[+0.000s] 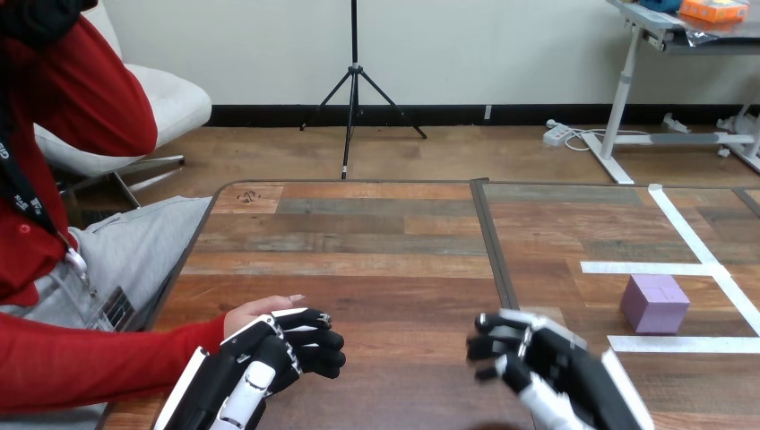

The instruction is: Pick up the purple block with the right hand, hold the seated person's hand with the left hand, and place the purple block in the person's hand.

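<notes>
Where the red sleeve ends at the left edge of the bench (pixel 376 269), we see the person's hand (pixel 255 311), mostly hidden under the left robot hand (pixel 262 365); we cannot tell whether it grips. To the right, the right robot hand (pixel 548 361) is curled on nothing, its wrist cut off. Farther right, well apart, the purple block (pixel 656 303) sits between strips of white tape (pixel 645 267).

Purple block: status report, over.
Left hand over person's hand, grip unclear. Right hand curled, empty. Purple cube block on wooden table, untouched. Nothing in between.
</notes>
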Motion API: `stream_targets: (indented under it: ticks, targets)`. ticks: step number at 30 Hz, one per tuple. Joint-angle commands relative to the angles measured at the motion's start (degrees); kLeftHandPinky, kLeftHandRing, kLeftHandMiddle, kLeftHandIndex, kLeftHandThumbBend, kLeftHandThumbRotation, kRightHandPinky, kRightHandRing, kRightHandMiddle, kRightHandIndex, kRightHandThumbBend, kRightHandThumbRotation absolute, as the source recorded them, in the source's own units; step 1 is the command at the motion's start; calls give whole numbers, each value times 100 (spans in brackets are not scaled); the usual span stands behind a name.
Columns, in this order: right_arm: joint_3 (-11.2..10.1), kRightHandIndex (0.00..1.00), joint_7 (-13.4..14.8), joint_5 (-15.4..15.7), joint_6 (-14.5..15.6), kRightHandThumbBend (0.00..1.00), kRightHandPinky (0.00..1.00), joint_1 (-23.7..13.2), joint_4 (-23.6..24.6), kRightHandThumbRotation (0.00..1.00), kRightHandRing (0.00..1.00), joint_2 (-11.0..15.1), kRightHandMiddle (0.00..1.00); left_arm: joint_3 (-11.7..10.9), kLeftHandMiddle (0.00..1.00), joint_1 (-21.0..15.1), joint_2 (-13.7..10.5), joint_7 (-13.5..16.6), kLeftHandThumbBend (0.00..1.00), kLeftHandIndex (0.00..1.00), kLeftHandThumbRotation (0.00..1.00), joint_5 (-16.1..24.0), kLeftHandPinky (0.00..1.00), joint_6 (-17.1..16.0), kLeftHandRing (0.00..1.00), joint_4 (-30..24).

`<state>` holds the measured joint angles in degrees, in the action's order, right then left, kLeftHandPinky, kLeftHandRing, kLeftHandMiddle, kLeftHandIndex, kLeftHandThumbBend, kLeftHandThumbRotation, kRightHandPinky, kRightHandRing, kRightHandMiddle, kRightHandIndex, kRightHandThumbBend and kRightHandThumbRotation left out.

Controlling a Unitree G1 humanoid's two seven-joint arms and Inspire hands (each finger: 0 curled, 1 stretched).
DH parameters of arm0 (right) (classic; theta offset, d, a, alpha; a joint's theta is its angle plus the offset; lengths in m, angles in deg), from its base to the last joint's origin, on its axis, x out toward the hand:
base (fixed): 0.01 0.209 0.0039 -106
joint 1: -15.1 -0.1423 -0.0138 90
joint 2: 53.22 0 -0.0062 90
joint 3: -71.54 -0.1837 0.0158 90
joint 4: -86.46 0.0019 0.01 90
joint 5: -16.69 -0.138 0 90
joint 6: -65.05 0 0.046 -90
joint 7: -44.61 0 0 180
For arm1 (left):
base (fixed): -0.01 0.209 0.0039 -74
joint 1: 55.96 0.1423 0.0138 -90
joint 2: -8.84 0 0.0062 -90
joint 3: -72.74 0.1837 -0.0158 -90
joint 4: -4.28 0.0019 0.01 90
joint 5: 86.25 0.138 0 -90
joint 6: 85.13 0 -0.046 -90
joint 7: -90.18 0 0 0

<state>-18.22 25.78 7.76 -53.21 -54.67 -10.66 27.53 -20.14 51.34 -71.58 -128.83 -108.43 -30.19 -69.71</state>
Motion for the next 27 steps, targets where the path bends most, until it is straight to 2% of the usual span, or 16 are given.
stream_targets:
  ticks: [1,6,10,16,22,27]
  targets:
    - [-364,69,292,211,106,83,64,-1308,-49,54,69,303,70,6,63,-422,-40,-39,62,66,73,-73,60,58,62,-267]
    - [-469,71,489,544,223,84,67,-1781,-182,53,71,538,72,1,63,-452,-50,-51,62,66,74,-64,59,56,61,-265]
    - [-519,72,577,664,301,86,68,-2101,-298,53,72,679,73,-5,63,-466,-68,-65,61,66,74,-65,59,76,61,-275]
    - [-579,74,709,857,666,88,72,-2538,-392,50,76,903,75,-16,62,-481,-57,-30,60,65,74,-39,58,43,60,-283]
    - [-609,76,764,1025,698,89,77,-2997,-786,50,79,1144,78,-25,62,-480,-76,-42,58,64,74,-41,56,33,60,-295]
    - [-601,78,892,1298,950,91,79,-3355,-1052,50,81,1347,79,-28,62,-460,-120,-59,57,64,74,-35,56,46,60,-344]
